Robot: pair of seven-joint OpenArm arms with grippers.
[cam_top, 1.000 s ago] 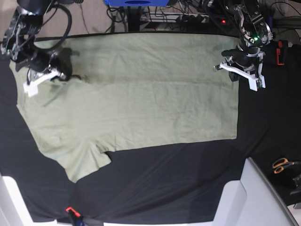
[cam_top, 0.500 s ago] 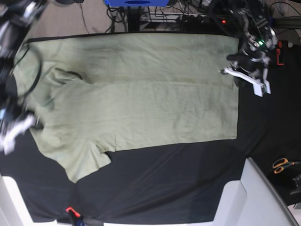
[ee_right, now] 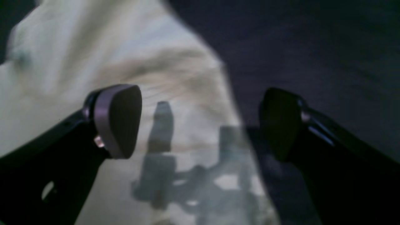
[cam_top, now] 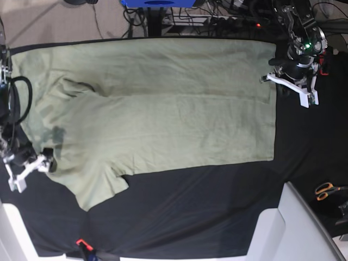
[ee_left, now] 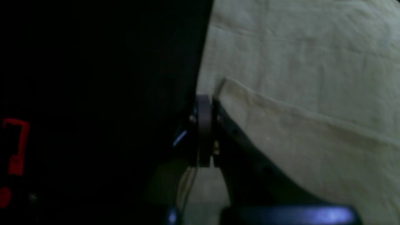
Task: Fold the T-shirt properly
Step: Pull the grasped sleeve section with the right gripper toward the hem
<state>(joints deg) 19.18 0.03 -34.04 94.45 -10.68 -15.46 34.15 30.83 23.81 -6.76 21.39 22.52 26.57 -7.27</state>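
Note:
The pale green T-shirt [cam_top: 163, 114] lies spread flat on the black cloth [cam_top: 217, 201], its top part folded over along a line. My right gripper [cam_top: 31, 165] is open at the shirt's lower-left edge, beside the sleeve [cam_top: 95, 187]. In the right wrist view the right gripper [ee_right: 200, 125] straddles the shirt's edge [ee_right: 175, 81], one pad over cloth, one over black. My left gripper [cam_top: 284, 78] is at the shirt's right hem. In the left wrist view the left gripper [ee_left: 204, 103] looks shut beside the hem [ee_left: 281, 93]. I cannot tell whether cloth is between the pads.
Orange-handled scissors [cam_top: 326, 190] lie at the right edge. A white bin [cam_top: 288, 228] stands at the bottom right. A red clip [cam_top: 81, 242] sits at the bottom left, a red object [cam_top: 324, 61] by the left arm. Cables [cam_top: 217, 16] run along the back.
My right arm has swung from the shirt's upper-left sleeve area down to its lower-left edge. My left gripper has shifted a little right, toward the hem's edge. The shirt lies as before.

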